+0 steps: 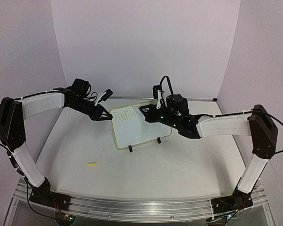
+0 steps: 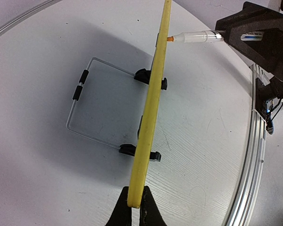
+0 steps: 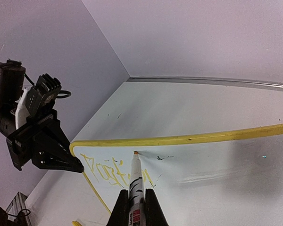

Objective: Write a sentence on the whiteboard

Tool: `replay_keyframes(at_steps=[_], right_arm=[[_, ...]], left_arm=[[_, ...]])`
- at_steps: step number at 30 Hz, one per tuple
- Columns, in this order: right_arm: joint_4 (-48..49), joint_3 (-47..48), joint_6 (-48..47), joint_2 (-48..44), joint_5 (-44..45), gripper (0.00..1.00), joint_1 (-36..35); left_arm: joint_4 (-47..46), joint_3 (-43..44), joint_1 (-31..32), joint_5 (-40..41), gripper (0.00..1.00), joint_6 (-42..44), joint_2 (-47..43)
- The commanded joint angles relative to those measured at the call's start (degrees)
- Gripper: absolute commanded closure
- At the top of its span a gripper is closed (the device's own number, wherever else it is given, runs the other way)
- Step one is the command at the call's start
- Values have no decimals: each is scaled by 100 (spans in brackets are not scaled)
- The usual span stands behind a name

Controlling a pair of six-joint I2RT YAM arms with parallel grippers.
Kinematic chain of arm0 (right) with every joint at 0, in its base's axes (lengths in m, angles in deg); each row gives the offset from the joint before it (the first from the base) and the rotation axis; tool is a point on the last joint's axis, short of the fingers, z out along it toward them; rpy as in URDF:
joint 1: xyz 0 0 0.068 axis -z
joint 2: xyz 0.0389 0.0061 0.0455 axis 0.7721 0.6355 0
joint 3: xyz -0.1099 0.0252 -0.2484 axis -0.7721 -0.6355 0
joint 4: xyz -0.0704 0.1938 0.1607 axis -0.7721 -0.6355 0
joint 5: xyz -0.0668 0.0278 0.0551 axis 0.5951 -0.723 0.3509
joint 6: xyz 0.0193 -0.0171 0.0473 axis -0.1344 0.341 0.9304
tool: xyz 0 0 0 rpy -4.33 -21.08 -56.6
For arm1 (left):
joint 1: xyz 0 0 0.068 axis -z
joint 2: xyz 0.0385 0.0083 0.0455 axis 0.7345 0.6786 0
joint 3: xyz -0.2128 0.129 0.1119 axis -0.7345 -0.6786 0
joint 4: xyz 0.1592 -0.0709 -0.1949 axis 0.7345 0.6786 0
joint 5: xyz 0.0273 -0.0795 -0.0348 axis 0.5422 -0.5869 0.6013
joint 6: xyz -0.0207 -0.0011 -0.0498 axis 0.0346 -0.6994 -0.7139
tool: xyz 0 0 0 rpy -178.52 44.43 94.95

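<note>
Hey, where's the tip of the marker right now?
In the right wrist view, the marker, clamped in the right tool, has its orange tip on the face of the whiteboard, just below its yellow top rim, above the right end of the handwriting.

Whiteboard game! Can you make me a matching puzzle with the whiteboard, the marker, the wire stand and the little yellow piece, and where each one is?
Things:
1. whiteboard
2. marker
3. little yellow piece
4. wire stand

Places:
A. lying alone on the table, in front of the board
B. held in the right gripper, tip touching the board
C. behind the board, holding it up
D. edge pinched by the left gripper

Pairs: 1-D, 2-B, 3-A, 4-C
</note>
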Motion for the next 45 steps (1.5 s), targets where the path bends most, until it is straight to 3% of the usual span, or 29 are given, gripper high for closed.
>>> replay_keyframes(at_steps=[1, 10, 22, 45], right_arm=[[19, 2, 106, 107, 220, 100, 62], [11, 8, 85, 89, 178, 100, 85], [665, -835, -87, -473, -144, 100, 80], [660, -354, 6, -14, -193, 100, 80]], left_arm=[[353, 96, 90, 252, 100, 160, 117], [353, 96, 88, 257, 100, 160, 87], [345, 92, 99, 259, 100, 161, 49], [353, 87, 106, 266, 100, 160, 59]])
